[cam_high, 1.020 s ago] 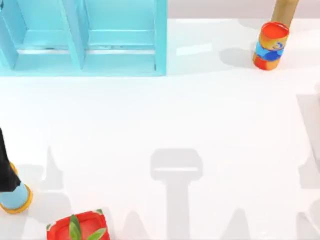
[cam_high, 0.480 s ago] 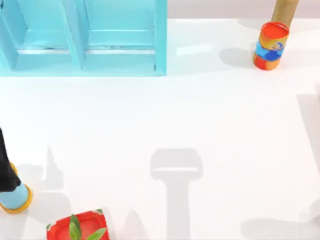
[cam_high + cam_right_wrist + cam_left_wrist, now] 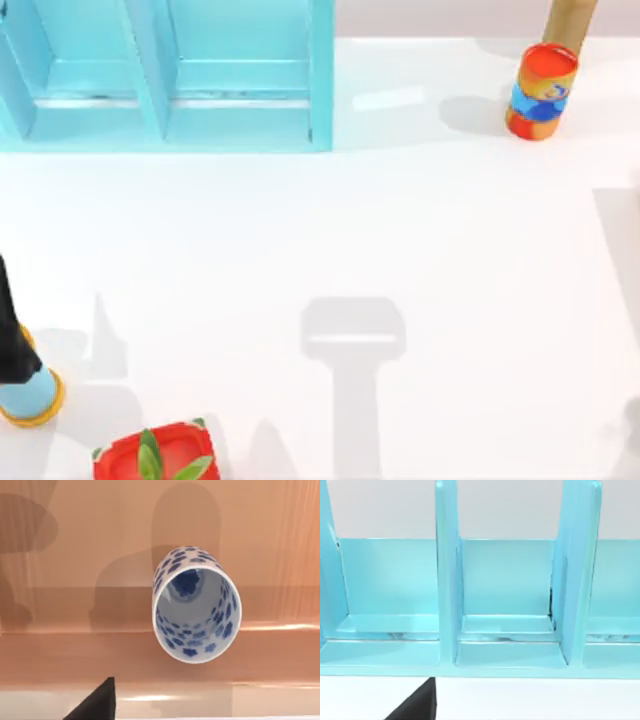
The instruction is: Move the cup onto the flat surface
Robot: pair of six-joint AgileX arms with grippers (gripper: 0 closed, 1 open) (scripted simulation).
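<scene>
The cup [image 3: 196, 611] looks like glossy glazed ceramic; the surface [image 3: 75, 650] beneath it has a smooth, coppery sheen.

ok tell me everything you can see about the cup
The cup is a small white tumbler, glossy like glazed ceramic, with blue dots over its outer wall, its inner wall and the inside of its base. It has no handle. The right wrist view looks into its open mouth, which is round and looks empty. Behind it is a tan, wood-like surface with ledges, on which its shadow falls. What it rests on cannot be told, and no fingers touch it.
</scene>
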